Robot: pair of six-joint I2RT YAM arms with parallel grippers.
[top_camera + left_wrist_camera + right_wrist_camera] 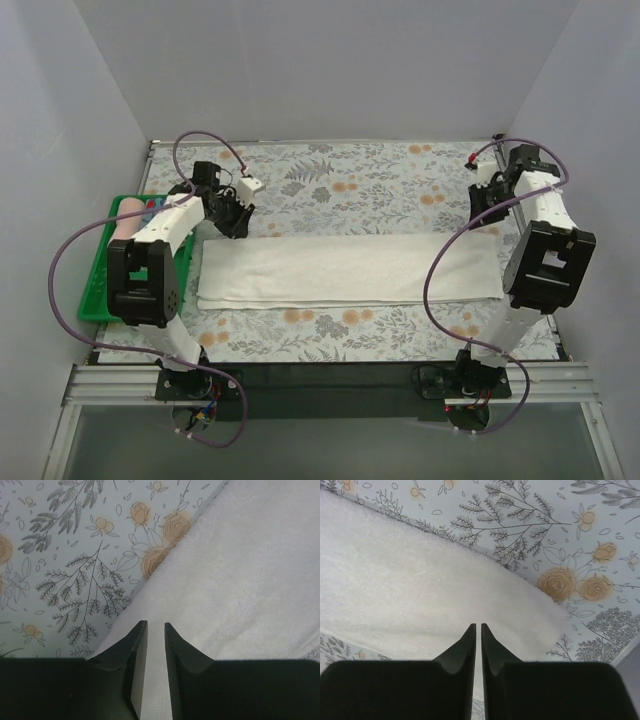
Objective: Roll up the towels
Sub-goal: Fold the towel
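Lying flat and unrolled, the long cream towel (345, 270) stretched across the middle of the flower-patterned worktop (380, 185). The small pink towel (128, 218) sat in the green tray (95, 275) at the left edge, partly hidden behind the left arm (150, 265). The left tool (156, 625) hung over the cream towel's far left corner, its jaws a narrow slot apart and holding nothing. The right tool (478, 626) hung over the far right corner, its jaws all but closed and also empty. Bare worktop ran along the towel's far side and in a thinner strip along its near side. White walls (330, 70) closed in the left, right and back edges, the right arm (545, 250) standing close to the right one. Purple cables (60, 270) looped out from both arms.
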